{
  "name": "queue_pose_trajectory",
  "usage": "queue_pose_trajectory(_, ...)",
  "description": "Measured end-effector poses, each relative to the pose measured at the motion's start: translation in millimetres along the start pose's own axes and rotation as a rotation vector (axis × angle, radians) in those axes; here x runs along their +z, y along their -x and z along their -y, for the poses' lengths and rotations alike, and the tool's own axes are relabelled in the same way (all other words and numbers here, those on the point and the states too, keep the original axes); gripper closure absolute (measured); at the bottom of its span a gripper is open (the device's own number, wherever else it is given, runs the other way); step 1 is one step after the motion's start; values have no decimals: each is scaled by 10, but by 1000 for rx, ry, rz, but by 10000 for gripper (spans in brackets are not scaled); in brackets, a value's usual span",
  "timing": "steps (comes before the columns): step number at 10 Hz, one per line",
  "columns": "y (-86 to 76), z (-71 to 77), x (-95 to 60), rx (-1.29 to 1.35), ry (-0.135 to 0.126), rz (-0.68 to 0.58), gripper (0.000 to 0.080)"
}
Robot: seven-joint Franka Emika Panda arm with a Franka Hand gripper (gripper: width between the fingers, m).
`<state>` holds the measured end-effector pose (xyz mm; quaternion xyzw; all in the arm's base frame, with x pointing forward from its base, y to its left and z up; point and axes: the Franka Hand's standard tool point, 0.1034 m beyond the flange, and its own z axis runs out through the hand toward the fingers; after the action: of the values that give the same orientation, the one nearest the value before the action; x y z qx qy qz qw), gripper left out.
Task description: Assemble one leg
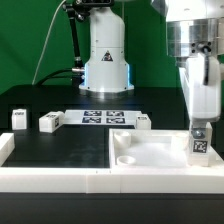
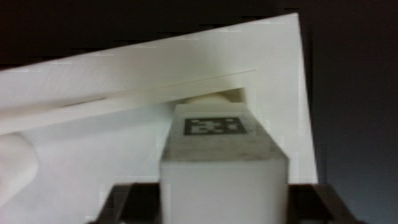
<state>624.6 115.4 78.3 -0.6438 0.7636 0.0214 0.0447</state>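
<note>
Jaws of the gripper (image 1: pixel 199 128) are closed on a leg (image 1: pixel 199 139), one finger on each side of it. It is a small white post with a black-and-white tag on its face, and it is held straight up. Its lower end looks to be at the front right corner of the big white panel (image 1: pixel 150 153), which lies at the front of the worktop toward the exterior view's right. I cannot tell if the post touches the panel yet or hangs just over it.

I think the post is held upright so its end can go down into that corner. The panel has round hollows at its corners, so one of those is likely the spot. Holding it near the top keeps the fingers out of the way of the panel.

From the wrist camera, the same leg (image 2: pixel 221 158) fills the middle, tag facing up, with dark fingers (image 2: pixel 128 204) low on both sides. The white panel (image 2: pixel 169 85) is right behind it.

Three more posts are free. One post (image 1: pixel 18 120) stands near the left edge, another post (image 1: pixel 49 121) lies just beside it, and a third post (image 1: pixel 143 122) sits just behind the panel. The marker board (image 1: pixel 97 118) lies flat near the back, between them.
</note>
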Motion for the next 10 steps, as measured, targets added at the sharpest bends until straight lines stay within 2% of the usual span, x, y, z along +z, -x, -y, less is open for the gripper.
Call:
queue_pose_trajectory(2, 2, 2, -1, -51, 0, 1, 226)
queue_pose_trajectory(3, -2, 4, -2, -164, -1, -1, 226)
queue_pose_trajectory(4, 0, 5, -3, -282, -1, 0, 165)
queue_pose_trajectory(5, 4, 4, -3, -325, -1, 0, 154)
queue_pose_trajectory(10, 27, -5, 0, -794, 2, -8, 150)
